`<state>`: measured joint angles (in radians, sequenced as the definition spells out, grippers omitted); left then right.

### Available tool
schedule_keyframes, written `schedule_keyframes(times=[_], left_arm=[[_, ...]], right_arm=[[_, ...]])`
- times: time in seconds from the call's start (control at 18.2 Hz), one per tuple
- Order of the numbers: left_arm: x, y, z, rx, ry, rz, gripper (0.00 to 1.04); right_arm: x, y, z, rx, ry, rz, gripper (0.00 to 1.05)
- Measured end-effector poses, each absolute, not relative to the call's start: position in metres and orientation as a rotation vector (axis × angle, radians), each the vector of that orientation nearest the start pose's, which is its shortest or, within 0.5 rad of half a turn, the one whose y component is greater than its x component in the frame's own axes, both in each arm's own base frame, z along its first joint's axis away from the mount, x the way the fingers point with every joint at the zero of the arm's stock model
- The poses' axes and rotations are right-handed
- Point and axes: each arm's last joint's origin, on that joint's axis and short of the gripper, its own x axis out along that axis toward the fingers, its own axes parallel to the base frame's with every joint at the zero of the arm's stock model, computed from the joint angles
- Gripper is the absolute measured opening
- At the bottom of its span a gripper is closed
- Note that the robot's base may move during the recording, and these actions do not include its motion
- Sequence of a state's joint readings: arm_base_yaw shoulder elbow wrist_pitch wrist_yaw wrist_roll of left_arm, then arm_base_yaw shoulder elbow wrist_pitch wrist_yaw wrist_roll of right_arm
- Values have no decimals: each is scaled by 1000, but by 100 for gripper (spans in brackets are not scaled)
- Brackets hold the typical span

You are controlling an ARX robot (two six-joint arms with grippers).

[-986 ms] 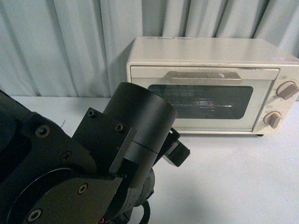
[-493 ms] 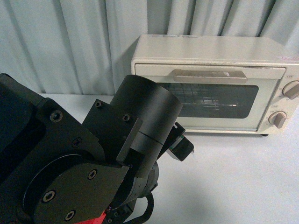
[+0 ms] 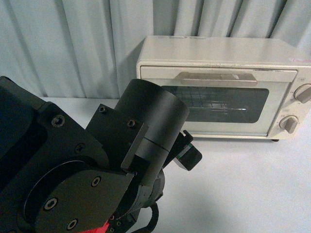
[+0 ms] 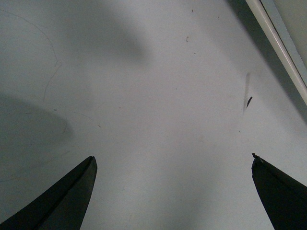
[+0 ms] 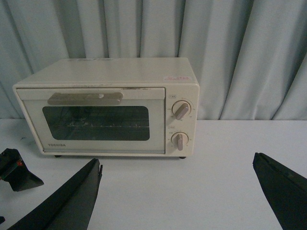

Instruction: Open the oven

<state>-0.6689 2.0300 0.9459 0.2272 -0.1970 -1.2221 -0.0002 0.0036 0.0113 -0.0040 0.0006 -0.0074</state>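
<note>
A pale grey-blue pleated curtain (image 3: 73, 43) is hanging across the whole back of the scene, and a plain white table (image 3: 243, 189) is stretching out in front of it. The bulky black left arm (image 3: 87, 174) is filling the lower left of the front view, its thick round joint housing rising at a slant and its wrist reaching forward and down towards the table. The small boxy cream-white toaster oven (image 3: 218, 53) is standing at the back of the table against the curtain, ahead of the robot and to its right, well apart from both arms, with its glass-windowed door sitting shut.

The left gripper (image 4: 172, 159) is pointing down at bare tabletop, its two black fingers (image 4: 72, 191) standing wide apart and holding nothing. The right gripper (image 5: 177, 160) is facing the oven (image 5: 105, 105) from a distance above the table, its dark fingers (image 5: 72, 201) likewise spread wide with nothing between them.

The flat beige bar handle (image 3: 216, 78) is running along the top of the door, untouched. Two round beige knobs, an upper one (image 3: 303, 93) and a lower one (image 3: 290, 124), are sitting one above the other on the oven's right panel. A thin wire rack (image 3: 214, 104) is showing through the glass. A small dark mark (image 4: 249, 101) is lying on the table under the left wrist.
</note>
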Motion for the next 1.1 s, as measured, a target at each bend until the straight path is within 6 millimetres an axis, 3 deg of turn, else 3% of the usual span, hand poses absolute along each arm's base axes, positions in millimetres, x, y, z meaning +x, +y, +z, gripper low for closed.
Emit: schedule_keyframes(times=[0.16, 0.27, 0.33, 0.49, 0.55, 0.77, 0.99, 1.1], left_arm=[[292, -224, 79, -775, 916, 90, 98], [292, -223, 79, -775, 916, 90, 98], [292, -223, 79, -775, 916, 90, 98], [292, -223, 79, -775, 916, 90, 98], [292, -223, 79, -775, 916, 90, 98], [292, -223, 79, -775, 916, 90, 98], [292, -223, 79, -775, 916, 90, 98], [292, -223, 79, -775, 916, 90, 98]], right_arm=[[97, 0, 167, -8, -6, -2, 98], [123, -2, 186, -61, -21, -51, 96], [137, 0, 205, -83, -47, -49, 83], [164, 4, 228, -101, -44, -42, 63], [180, 10, 231, -106, 12, -19, 50], [207, 23, 238, -87, 69, 17, 23], [228, 40, 246, -57, 59, 46, 3], [237, 47, 243, -46, 77, 48, 2]])
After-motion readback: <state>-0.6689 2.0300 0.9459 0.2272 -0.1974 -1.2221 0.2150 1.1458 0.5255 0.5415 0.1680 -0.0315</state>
